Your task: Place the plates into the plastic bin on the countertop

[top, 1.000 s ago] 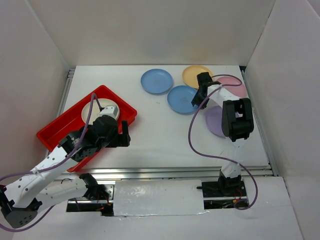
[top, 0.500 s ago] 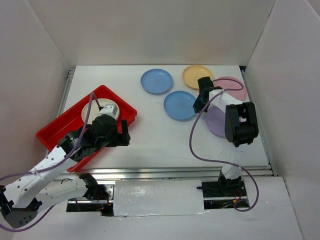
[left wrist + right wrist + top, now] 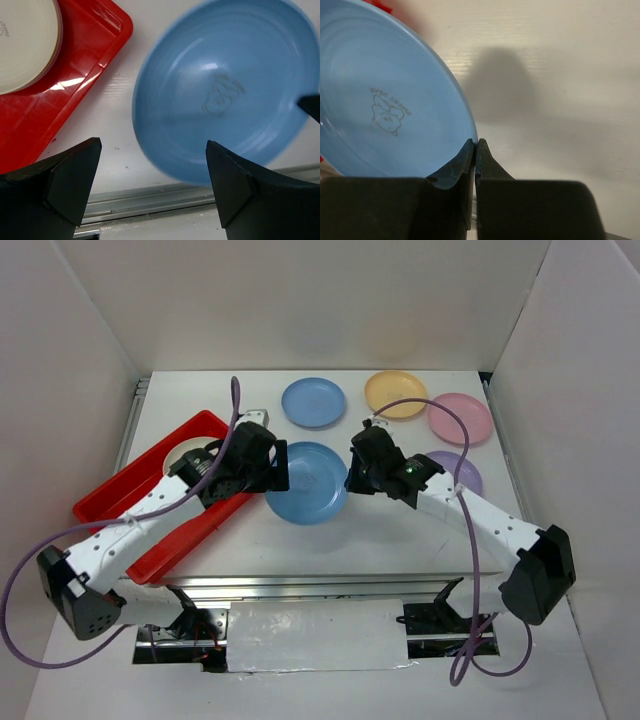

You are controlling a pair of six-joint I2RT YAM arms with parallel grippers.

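1. The shallow rectangular red plastic bin (image 3: 110, 505) lies askew on the left part of the flat white countertop (image 3: 330, 540).
2. A small round cream plastic plate (image 3: 180, 455) sits inside the bin at its far end. The left arm partly covers it.
3. A round shallow blue plastic plate (image 3: 305, 485) is just to the right of the bin, near its right corner and outside the rim. It is raised above the countertop.
4. The right gripper (image 3: 352, 475) is clamped on the rim of this blue plate, on the side away from the bin. Its fingers (image 3: 470, 160) pinch the edge between them.
5. The left gripper (image 3: 278, 468) is released and holds nothing. Its fingers (image 3: 75, 170) stand wide apart over the bin-side edge of the blue plate.
6. Four more plates lie well to the right of the bin, at the far side:
   - a second blue plate (image 3: 313, 402);
   - a yellow-orange plate (image 3: 395, 393);
   - a pink plate (image 3: 460, 418);
   - a purple plate (image 3: 462, 472), partly hidden by the right arm.
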